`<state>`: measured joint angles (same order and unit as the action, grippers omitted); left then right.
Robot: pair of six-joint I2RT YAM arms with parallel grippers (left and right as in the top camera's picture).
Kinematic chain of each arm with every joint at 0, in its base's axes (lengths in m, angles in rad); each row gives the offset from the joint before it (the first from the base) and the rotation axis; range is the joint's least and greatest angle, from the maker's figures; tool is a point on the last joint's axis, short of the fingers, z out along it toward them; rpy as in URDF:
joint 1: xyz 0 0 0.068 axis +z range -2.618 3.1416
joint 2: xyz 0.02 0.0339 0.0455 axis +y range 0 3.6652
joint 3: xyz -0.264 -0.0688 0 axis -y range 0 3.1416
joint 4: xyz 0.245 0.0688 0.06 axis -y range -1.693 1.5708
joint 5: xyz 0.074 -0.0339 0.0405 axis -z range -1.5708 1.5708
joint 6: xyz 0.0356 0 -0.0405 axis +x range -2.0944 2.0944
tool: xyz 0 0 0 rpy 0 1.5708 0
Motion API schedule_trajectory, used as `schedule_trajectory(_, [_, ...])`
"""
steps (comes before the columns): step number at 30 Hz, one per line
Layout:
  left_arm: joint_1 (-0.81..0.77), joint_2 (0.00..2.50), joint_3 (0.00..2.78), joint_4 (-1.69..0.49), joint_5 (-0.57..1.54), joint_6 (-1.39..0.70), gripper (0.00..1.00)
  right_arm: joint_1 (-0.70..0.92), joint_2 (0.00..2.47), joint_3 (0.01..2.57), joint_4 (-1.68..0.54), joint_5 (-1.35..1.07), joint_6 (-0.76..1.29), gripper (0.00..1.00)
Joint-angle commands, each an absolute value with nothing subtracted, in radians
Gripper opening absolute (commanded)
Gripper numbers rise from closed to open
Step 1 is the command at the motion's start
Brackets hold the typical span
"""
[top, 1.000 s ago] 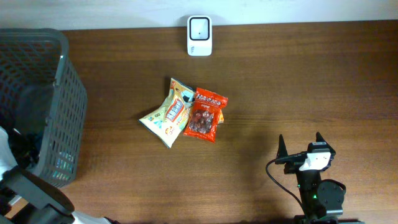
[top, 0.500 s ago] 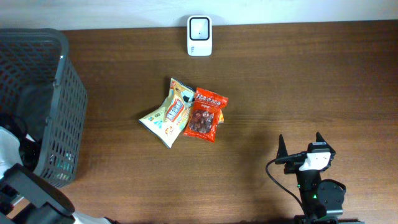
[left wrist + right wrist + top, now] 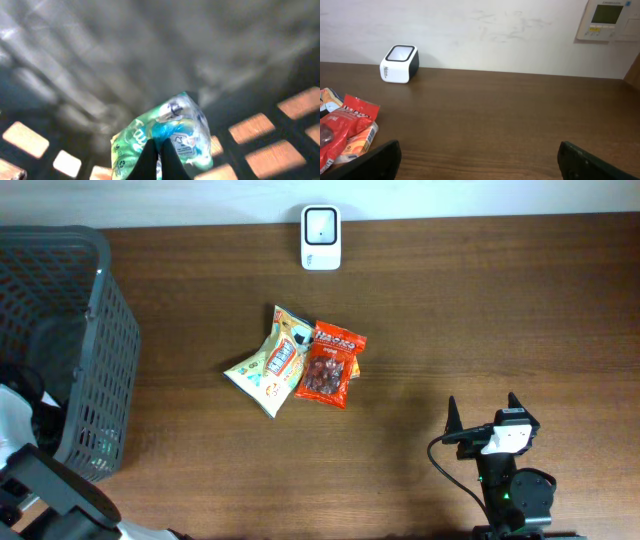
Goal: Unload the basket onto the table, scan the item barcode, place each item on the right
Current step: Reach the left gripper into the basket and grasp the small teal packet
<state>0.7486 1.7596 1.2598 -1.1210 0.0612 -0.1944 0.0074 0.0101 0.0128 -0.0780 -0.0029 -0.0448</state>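
Overhead looks straight down on the table [image 3: 480, 320]. My left wrist view is close-up inside the basket [image 3: 110, 360]; my right wrist view faces low toward the scanner [image 3: 399, 63], shared with overhead.

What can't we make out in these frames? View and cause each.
- Green packet barcode: left wrist, print blurred, left hand shut over its lower edge.
- Position of left hand in basket: overhead, mesh wall hides it.
- Item under the red bag: overhead, only an orange edge shows.
- Right hand finger bases: right wrist, cut off by bottom edge.
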Motion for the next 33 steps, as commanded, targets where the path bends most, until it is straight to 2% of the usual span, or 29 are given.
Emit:
schedule_trajectory(1, [0.749, 1.715, 1.388, -1.167, 0.134, -0.191, 0.0, 0.013, 0.006, 0.006, -0.081, 0.005, -0.041, 0.99])
schedule_trajectory(8, [0.749, 1.523, 1.617, -1.174, 0.162, -0.192, 0.0, 0.013, 0.006, 0.006, -0.081, 0.005, -0.041, 0.99])
schedule_trajectory(14, [0.749, 1.366, 1.664, -1.146, 0.194, -0.192, 0.0, 0.013, 0.006, 0.006, -0.081, 0.005, -0.041, 0.99])
schedule_trajectory(15, [0.749, 1.357, 1.663, -1.152, 0.182, -0.192, 0.11, 0.013, 0.006, 0.006, -0.081, 0.005, -0.041, 0.99])
schedule_trajectory(16, [0.749, 1.356, 1.663, -1.164, 0.16, -0.192, 0.27, 0.013, 0.006, 0.006, -0.081, 0.005, -0.041, 0.99])
schedule_trajectory(17, [0.749, 1.36, 1.662, -1.182, 0.13, -0.192, 0.36, 0.013, 0.006, 0.006, -0.081, 0.005, -0.041, 0.99])
schedule_trajectory(21, [0.749, 1.409, 1.58, -1.211, 0.042, -0.192, 0.37, 0.013, 0.006, 0.006, -0.081, 0.005, -0.041, 0.99])
schedule_trajectory(23, [0.749, 1.444, 1.532, -1.184, 0.029, -0.191, 0.44, 0.013, 0.006, 0.006, -0.081, 0.005, -0.041, 0.99])
schedule_trajectory(26, [0.749, 1.522, 1.488, -1.158, 0.033, -0.189, 0.47, 0.013, 0.006, 0.006, -0.081, 0.005, -0.041, 0.99])
schedule_trajectory(33, [0.698, 1.709, 1.469, -1.155, 0.041, -0.109, 0.68, 0.013, 0.006, 0.006, -0.081, 0.005, -0.041, 0.99])
